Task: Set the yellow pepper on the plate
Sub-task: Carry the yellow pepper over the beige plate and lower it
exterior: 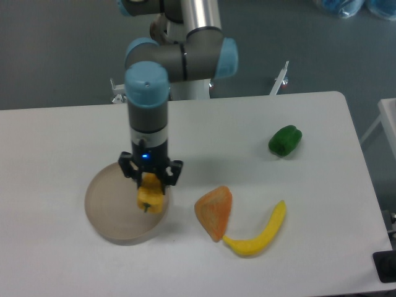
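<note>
We see the gripper (pixel 150 183) clamping the pepper (pixel 150 195) over the plate (pixel 111 210); its top is hidden between the fingers.

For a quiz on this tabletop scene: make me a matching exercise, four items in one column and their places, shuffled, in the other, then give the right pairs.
Items:
1. yellow pepper
2. green pepper
3. banana
4. orange wedge

Places:
A. alone near the table's right edge
B. between the plate and the banana
C. in the gripper, over the plate's right side
D. nearest the table's front edge, one end at the orange wedge

Pairs: 1-C, 2-A, 3-D, 4-B
</note>
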Robot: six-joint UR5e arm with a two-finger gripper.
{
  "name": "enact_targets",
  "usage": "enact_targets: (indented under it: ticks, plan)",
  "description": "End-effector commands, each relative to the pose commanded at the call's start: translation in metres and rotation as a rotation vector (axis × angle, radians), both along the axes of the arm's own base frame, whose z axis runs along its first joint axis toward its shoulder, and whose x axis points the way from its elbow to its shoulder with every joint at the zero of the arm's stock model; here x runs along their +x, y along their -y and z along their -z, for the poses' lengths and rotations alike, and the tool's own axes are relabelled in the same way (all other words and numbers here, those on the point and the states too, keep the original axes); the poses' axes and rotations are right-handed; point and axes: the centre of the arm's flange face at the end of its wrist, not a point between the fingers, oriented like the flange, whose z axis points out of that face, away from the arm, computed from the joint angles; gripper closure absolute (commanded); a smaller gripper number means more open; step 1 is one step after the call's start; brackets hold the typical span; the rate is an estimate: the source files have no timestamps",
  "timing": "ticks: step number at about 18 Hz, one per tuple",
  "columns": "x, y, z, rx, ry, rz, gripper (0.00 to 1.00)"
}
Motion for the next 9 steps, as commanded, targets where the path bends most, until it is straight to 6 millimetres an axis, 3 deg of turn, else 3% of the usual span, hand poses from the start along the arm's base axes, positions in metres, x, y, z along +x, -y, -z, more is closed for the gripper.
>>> enact_targets:
  ticks: [2,9]
  plan:
    - [0.004,0.003,0.017,-0.017,0.006,0.005,0.62]
    - [0.009,-0.002,0.034,-0.033,0.001,0.046,0.62]
